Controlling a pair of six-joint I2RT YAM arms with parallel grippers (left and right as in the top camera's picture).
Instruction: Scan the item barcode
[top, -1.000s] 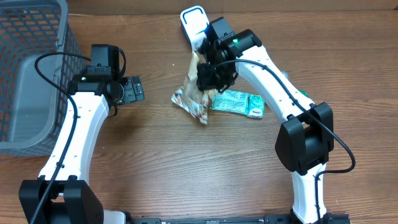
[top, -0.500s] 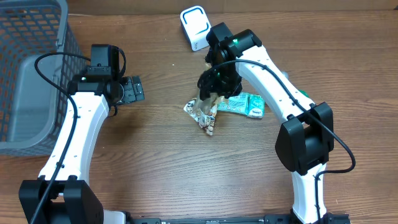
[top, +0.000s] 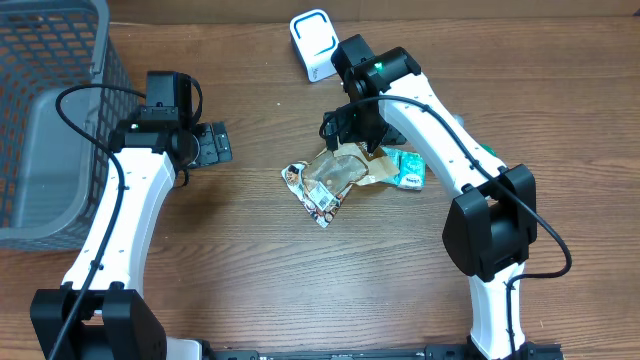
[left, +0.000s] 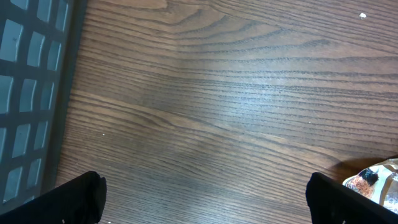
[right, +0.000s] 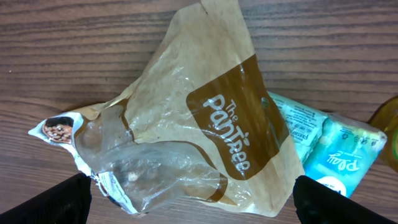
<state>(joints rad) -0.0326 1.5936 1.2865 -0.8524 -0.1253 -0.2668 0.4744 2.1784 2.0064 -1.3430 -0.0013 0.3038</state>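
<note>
Overhead, the snack bag (top: 328, 180) lies crumpled and flat on the wooden table (top: 250, 270) near its middle, its right edge over the left end of a teal tissue pack (top: 408, 170). The right gripper (top: 350, 128) hangs just above the far edge of the bag, not closed on it as far as this view shows. A white scanner (top: 313, 42) sits at the far edge of the table, apart from the bag. The left gripper (top: 218, 145) hovers over bare wood well to the left of the bag, holding nothing, with a grey mesh basket (top: 50, 60) at the far left. Next, from the left wrist, two dark fingertips (left: 81, 196) sit in the lower corners of the frame, spread wide with only wood grain between them. The basket wall (left: 31, 93) runs along the left edge, and a corner of the bag (left: 376, 183) pokes in at the lower right. Finally, from the right wrist, the fingertips (right: 56, 202) stand wide apart at the lower corners, clear of everything. The bag (right: 186, 124) rests on the table beneath them, brown paper with a clear window and the printed words "The Pantree" facing up. The tissue pack (right: 317, 140) lies touching its right side, partly tucked under it. A barcode can be made out on the upturned face.
</note>
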